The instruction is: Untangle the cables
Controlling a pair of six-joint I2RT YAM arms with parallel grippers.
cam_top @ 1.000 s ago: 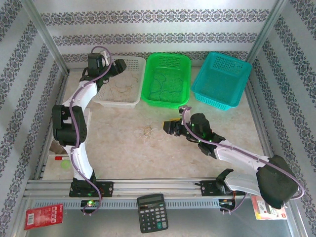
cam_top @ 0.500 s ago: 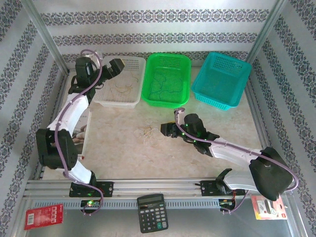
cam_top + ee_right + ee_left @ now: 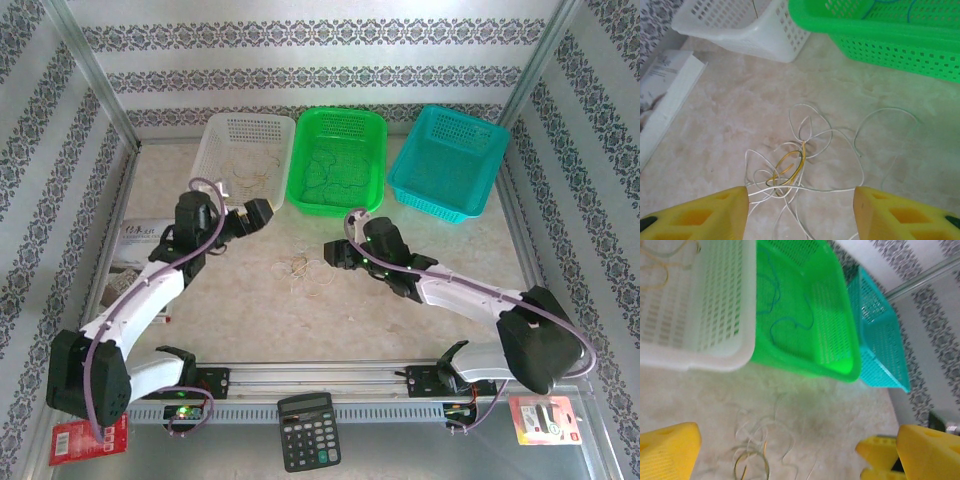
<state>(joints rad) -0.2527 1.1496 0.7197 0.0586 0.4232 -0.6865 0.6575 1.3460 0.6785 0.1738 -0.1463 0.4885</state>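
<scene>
Seen from above, the cables [image 3: 305, 270] lie in a loose whitish and yellowish tangle on the bench [image 3: 250, 310], in front of the green basket [image 3: 340, 160]. The left claw [image 3: 255, 215] hangs off that basket's near left corner, spread wide and holding nothing. The right claw [image 3: 333, 255] sits before the basket's front wall, just beside the tangle. A white basket [image 3: 245, 150] holding tan strands [image 3: 245, 180] touches the green basket's left side, and a teal basket [image 3: 448, 160] stands at its right. A booklet [image 3: 135, 245] lies well left of the green basket. A calculator [image 3: 308, 430] lies far in front of it, past the arm rail.

On the left wrist camera, the yellow fingers [image 3: 667, 452] stand far apart and empty. The tangle lies on bare bench before the green basket, which holds blue strands [image 3: 775, 315].

On the right wrist camera, the fingers [image 3: 705, 215] are about half spread. The tangle rests between and ahead of them, not pinched, and one whitish loop trails toward the green basket.
</scene>
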